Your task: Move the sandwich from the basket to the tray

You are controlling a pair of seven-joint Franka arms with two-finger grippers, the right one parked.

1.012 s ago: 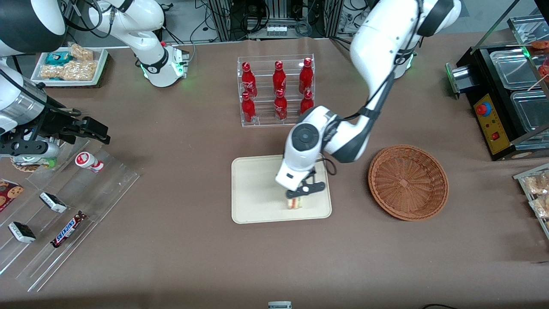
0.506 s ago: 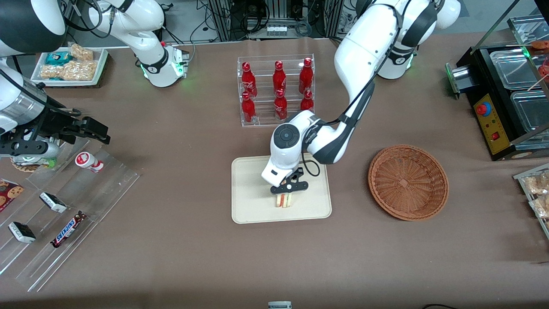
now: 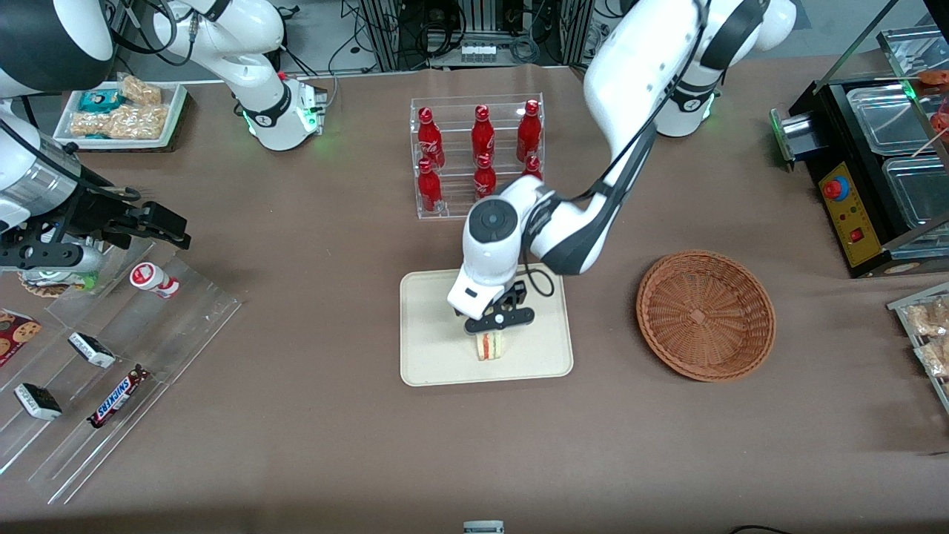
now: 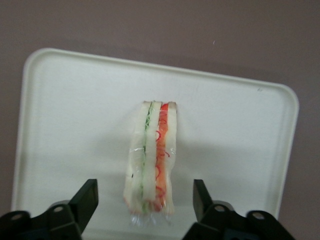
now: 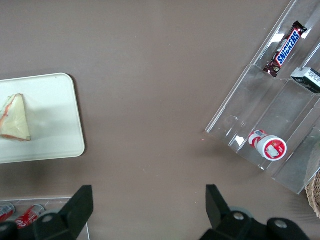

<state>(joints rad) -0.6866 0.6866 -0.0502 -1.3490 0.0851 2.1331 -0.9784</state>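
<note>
The sandwich stands on its edge on the cream tray, with pink-orange and green filling showing. It also shows in the left wrist view and in the right wrist view. My left gripper hangs just above the sandwich. In the left wrist view the gripper is open, with clear gaps between the black fingertips and the sandwich. The round wicker basket lies empty beside the tray, toward the working arm's end of the table.
A clear rack of red bottles stands farther from the front camera than the tray. Clear acrylic racks with snack bars lie toward the parked arm's end. A black appliance stands at the working arm's end.
The gripper carried the sandwich a little toward the parked arm's end over the tray, let go of it, and has risen slightly. The sandwich now rests on the tray.
</note>
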